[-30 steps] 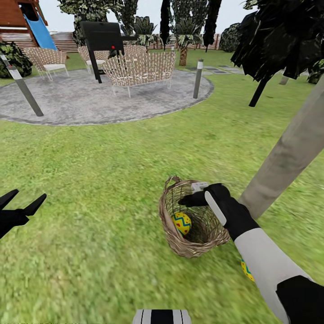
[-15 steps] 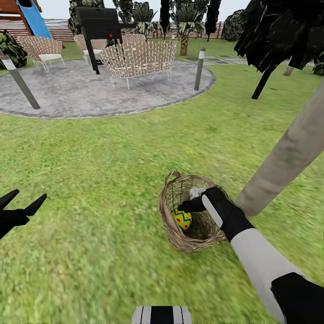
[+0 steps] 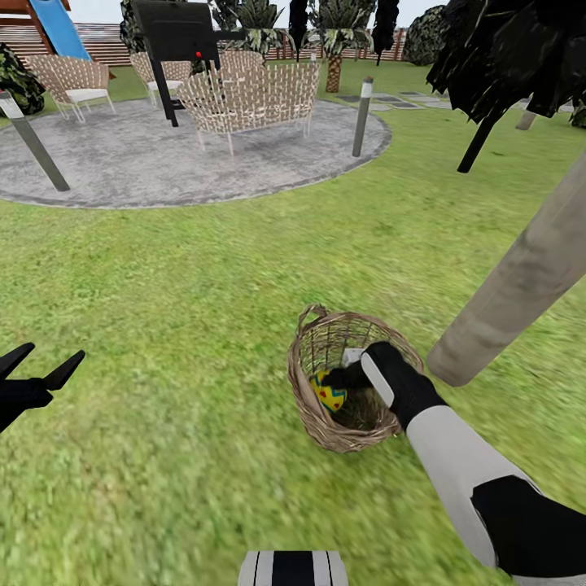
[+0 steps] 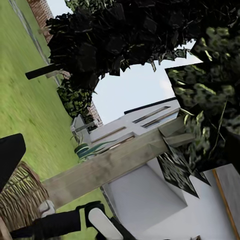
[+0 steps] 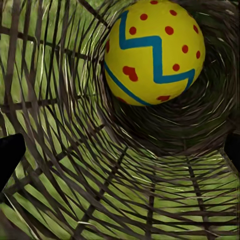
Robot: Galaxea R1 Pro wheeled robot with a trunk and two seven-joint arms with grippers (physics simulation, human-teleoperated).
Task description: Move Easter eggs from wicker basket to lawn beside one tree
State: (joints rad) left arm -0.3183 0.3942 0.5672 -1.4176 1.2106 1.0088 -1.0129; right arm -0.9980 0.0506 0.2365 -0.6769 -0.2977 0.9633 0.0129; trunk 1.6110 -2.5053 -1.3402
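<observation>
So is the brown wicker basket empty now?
Not empty. One yellow egg with a blue zigzag lies inside the brown wicker basket, and the right gripper is reaching in above it.

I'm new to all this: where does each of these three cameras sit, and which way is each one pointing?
Head view: on the robot's head, looking forward and down over the lawn; shows the left gripper, and the right gripper reaching into the wicker basket.
Left wrist view: on the left arm, facing sideways toward the tree; the right arm crosses a corner.
Right wrist view: on the right arm, looking into the basket at an Easter egg; dark fingertips at the edges.
Shared: head and right wrist views both show that egg.
</observation>
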